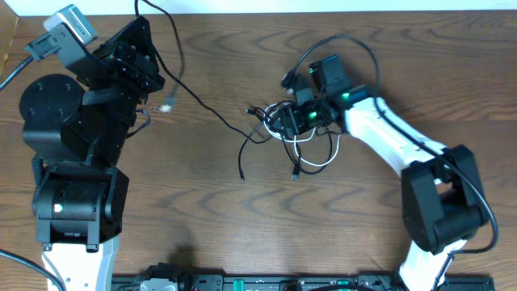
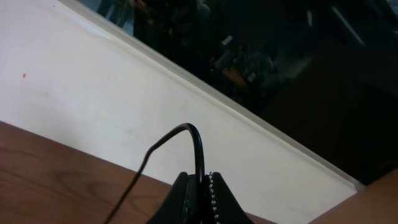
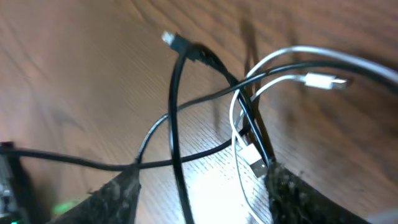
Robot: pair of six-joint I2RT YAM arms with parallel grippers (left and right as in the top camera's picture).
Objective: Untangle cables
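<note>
Looking down on a brown wooden table (image 1: 202, 218), two robot arms stand at the near edge, one at each side. The right arm reaches inward to mid-table, where the cables (image 1: 283, 129) lie in a small knot. Thin black cords cross a white cable (image 1: 323, 155), which loops toward the near side. Two black tails trail out of the knot toward the near edge, each ending in a small plug.

The right gripper (image 3: 202, 174) sits low over the knot with its jaws spread apart. Black and white cords run between its fingers, and none looks pinched. A white plug (image 3: 323, 81) lies on the wood just beyond them.

A long black cable (image 1: 202, 107) leaves the knot and runs leftward and away across the table. Farther back on the left, the left gripper (image 2: 202, 182) is clenched on this cable, which arches up out of its fingertips. A white wall (image 2: 93, 106) rises behind the table's far edge.
</note>
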